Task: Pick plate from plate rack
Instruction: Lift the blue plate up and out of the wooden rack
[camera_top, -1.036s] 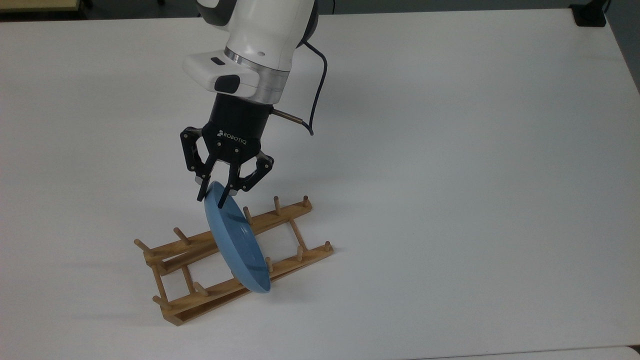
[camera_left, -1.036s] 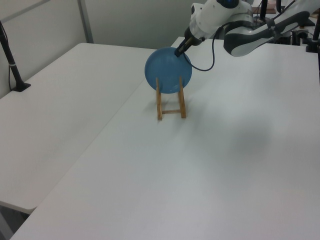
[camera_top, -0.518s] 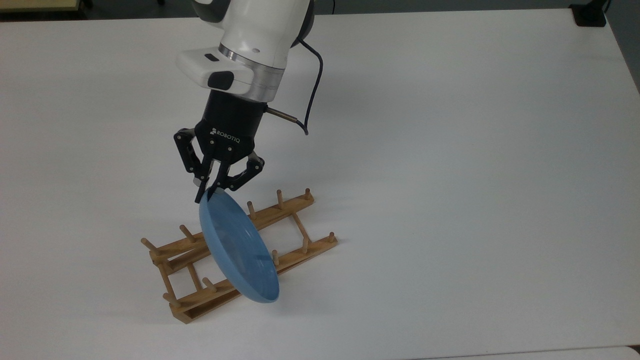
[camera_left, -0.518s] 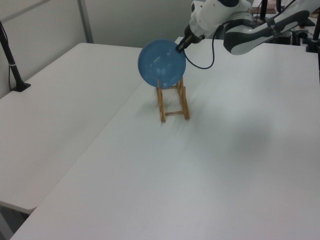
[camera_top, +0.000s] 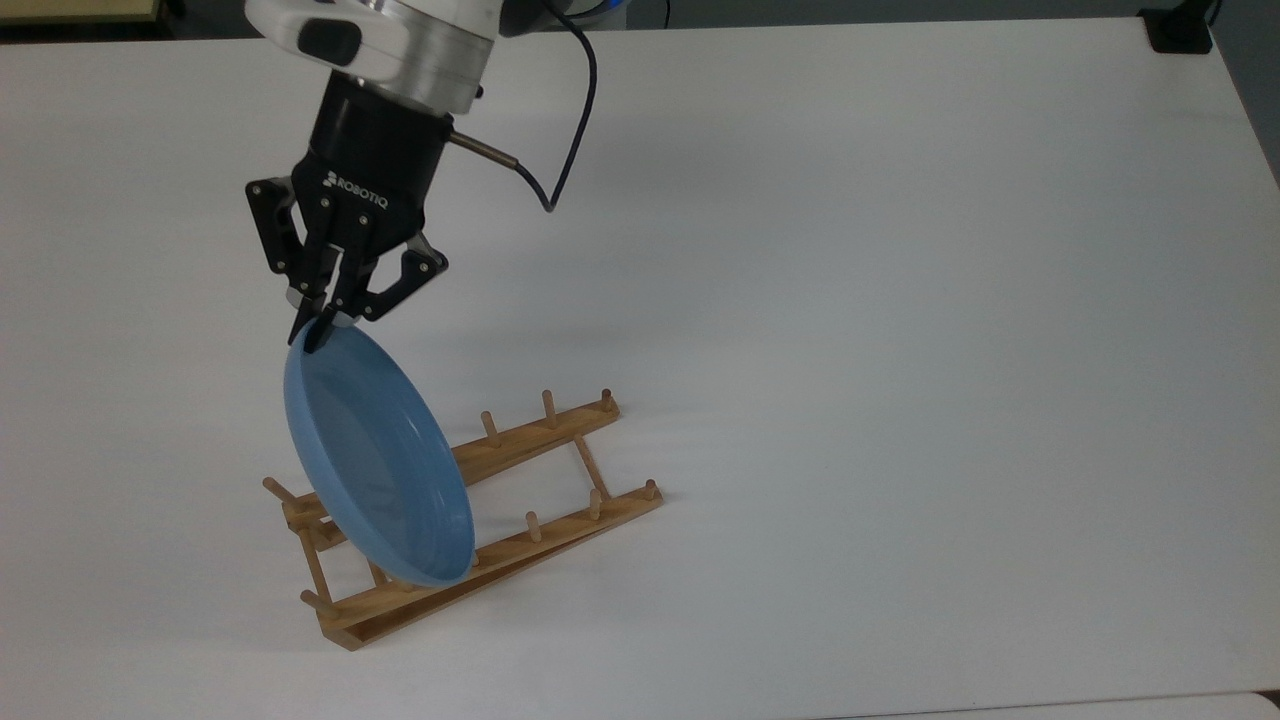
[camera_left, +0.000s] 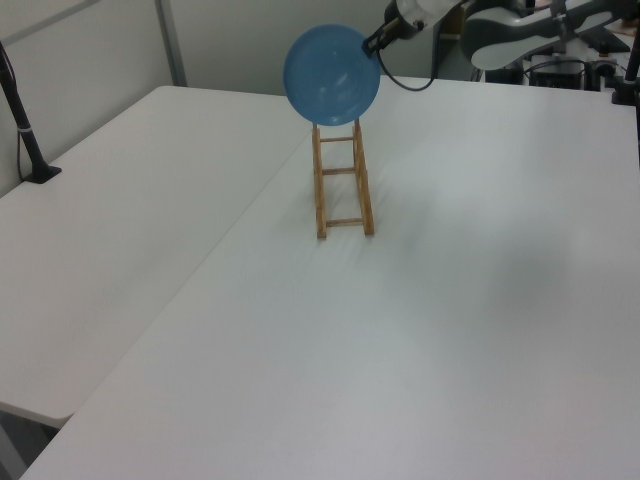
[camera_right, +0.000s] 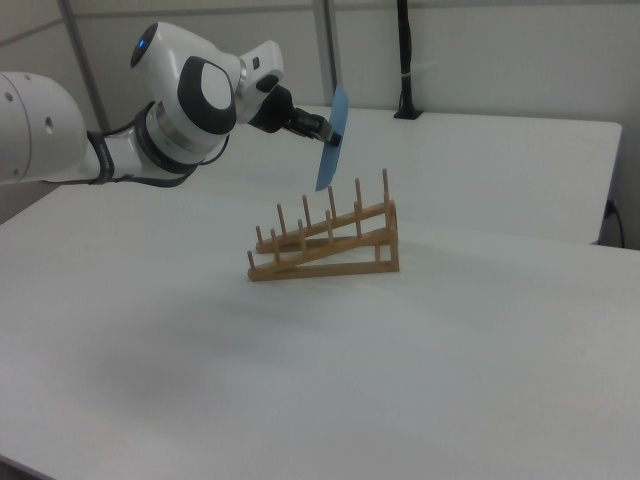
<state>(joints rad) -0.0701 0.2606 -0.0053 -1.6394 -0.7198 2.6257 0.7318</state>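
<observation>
Lifted clear of one plate rack (camera_top: 520, 470), one plate (camera_top: 375, 460), rim pinched in gripper (camera_top: 318, 328), one white table (camera_top: 900, 300)

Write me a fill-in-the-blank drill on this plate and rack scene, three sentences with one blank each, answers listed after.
1. The claw is shut on the rim of the ____ plate.
2. In the right view, the plate hangs ____ the wooden plate rack, clear of its pegs.
3. The plate rack stands on a ____ table.

Missing words: blue; above; white
</observation>
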